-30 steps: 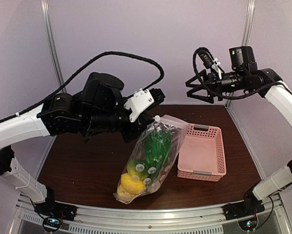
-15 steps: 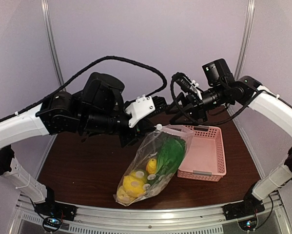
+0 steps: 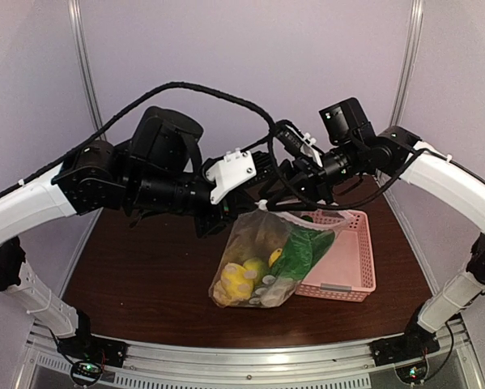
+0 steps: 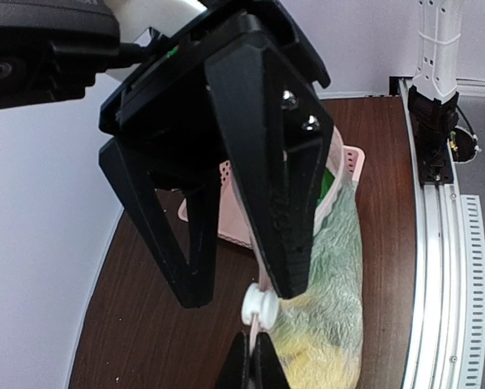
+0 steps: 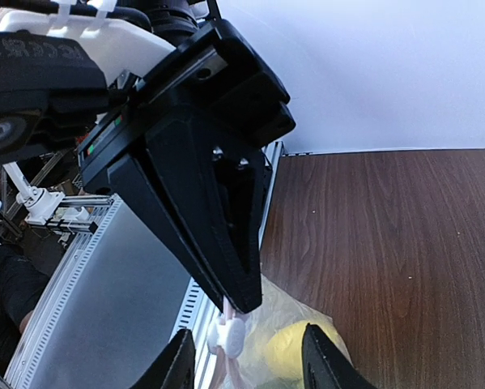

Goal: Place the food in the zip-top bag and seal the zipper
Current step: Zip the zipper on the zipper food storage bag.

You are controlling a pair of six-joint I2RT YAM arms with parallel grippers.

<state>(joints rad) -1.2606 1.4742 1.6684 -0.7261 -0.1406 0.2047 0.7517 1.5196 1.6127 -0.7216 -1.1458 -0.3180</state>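
The zip-top bag (image 3: 262, 243) hangs over the table with the food inside: yellow lemons (image 3: 244, 278) and a green vegetable (image 3: 304, 245). My left gripper (image 3: 246, 208) is shut on the zipper strip (image 4: 257, 331) at the bag's top corner, just below the white slider (image 4: 259, 305). My right gripper (image 3: 289, 198) is open right against the left one. In the right wrist view the slider (image 5: 231, 337) sits between my open right fingertips (image 5: 180, 362). The bag's mouth runs from the grippers to the right, over the basket.
A pink perforated basket (image 3: 346, 258) stands on the brown table at the right, its near-left side touched by the hanging bag. The metal rail (image 3: 250, 361) runs along the table's front edge. Grey walls close in the back and sides.
My right gripper has swung left and down to meet the left gripper at the bag's top. The bag has been carried right and up, and the food has shifted inside it.
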